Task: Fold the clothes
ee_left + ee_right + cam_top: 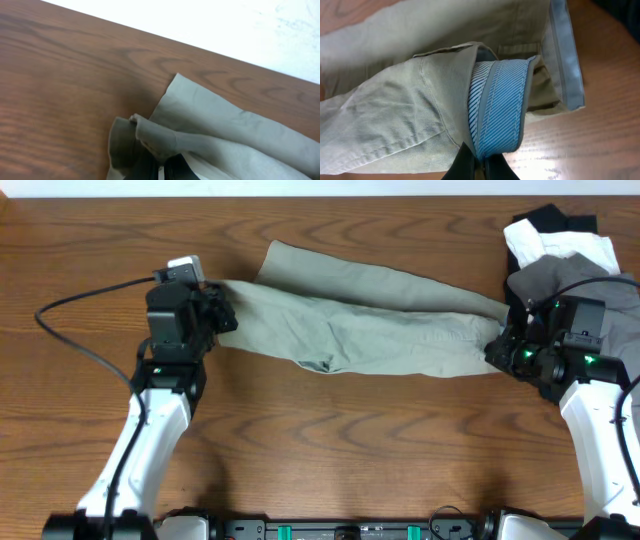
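Note:
The light khaki-green shorts [370, 325] lie stretched across the middle of the table, pulled out between both arms. My left gripper [222, 310] is shut on the left end, where the fabric [165, 140] bunches over the black fingers. On the right, my right gripper [500, 348] is shut on the waistband end; its blue striped inner band [497, 112] folds down into the closed fingers [465, 162]. The khaki cloth [385, 100] fills most of the right wrist view.
A pile of black, white and slate-grey garments [560, 255] sits at the back right corner, close behind the right arm. A black cable [75, 330] loops through the air on the left of the left arm, attached to it. Bare wood [350, 440] lies in front of the shorts.

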You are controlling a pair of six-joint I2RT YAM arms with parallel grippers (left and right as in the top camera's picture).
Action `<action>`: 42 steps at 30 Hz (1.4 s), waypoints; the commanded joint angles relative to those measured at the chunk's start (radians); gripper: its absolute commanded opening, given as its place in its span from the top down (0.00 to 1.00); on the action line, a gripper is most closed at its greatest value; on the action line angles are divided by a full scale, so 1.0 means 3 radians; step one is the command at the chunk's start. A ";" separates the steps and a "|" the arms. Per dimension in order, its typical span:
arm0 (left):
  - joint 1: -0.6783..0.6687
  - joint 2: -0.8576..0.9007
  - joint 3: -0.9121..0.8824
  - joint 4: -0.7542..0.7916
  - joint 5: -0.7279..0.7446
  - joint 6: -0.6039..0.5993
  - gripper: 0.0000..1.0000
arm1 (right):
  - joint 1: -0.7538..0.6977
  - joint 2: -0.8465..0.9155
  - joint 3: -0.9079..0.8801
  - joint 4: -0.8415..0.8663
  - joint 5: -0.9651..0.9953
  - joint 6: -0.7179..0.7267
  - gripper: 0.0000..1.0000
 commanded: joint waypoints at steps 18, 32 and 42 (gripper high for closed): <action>-0.0280 0.0713 0.0045 0.0855 -0.0257 0.0032 0.94 | 0.0005 0.0440 0.0052 0.0773 0.0088 0.0164 0.99; -0.0296 0.0970 0.0045 0.1293 -0.0254 0.0031 0.94 | 0.0019 0.0708 0.0052 0.1105 0.0086 0.0230 0.88; -0.0306 0.1534 0.0596 0.0689 -0.0253 0.0031 0.65 | 0.0018 0.0872 0.0052 0.2103 0.0324 0.0802 0.71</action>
